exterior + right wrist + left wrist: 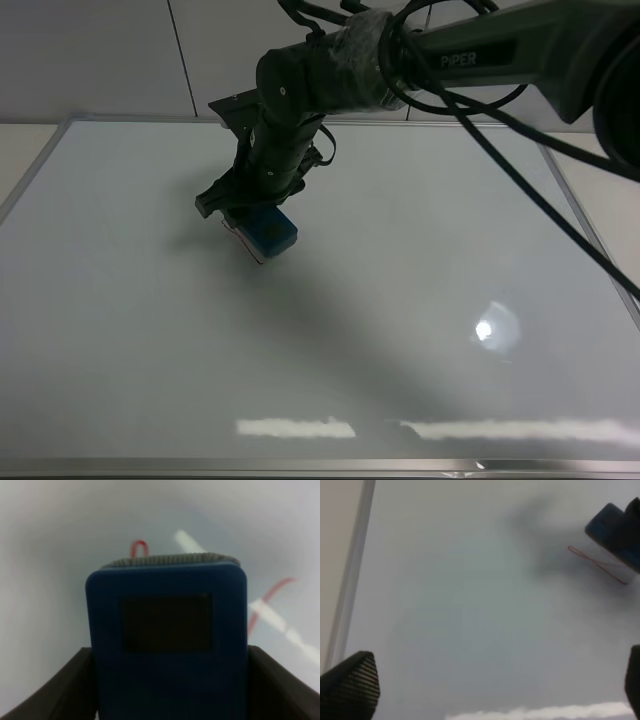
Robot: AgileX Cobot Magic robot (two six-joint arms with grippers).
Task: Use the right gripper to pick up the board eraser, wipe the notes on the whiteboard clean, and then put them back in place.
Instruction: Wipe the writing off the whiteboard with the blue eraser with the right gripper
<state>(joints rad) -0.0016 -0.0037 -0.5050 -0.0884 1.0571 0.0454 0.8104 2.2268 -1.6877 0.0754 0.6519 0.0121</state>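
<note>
Pale grey wall panels (120, 50) with thin dark seams stand behind the rig. Under them a beige surface (22, 150) carries the whiteboard (400, 300), which lies flat and fills nearly the whole high view. Its thin silver frame (300, 467) runs along the near edge and up both sides. The board is glossy: a round spot of lamp glare (495, 330) sits at about four o'clock from its centre, and long bright streaks (295, 428) lie at six o'clock, close to the near frame.

At about ten o'clock from the board's centre, the black arm (300, 100) comes down from the upper right, trailing looped black cables (520, 170). White lettering on its forearm reads "PIPER" (465, 58).

The right claw (250, 215) is clamped on the board eraser (272, 230), a teal-blue block. In the right wrist view a black finger (50, 695) stands at each side of the block (167, 640), and one dark square patch shows on its top face. The eraser's grey felt edge (170, 559) shows at its far end.

The notes (597, 564), a thin red looped line, lie right at the eraser. A red loop (139, 546) peeks past its far end and another red stroke curves beside it. Whether the felt touches the board I cannot tell.

The left claw (492, 690) hangs over bare board with its ribbed fingertips (350, 687) spread wide, holding nothing.
</note>
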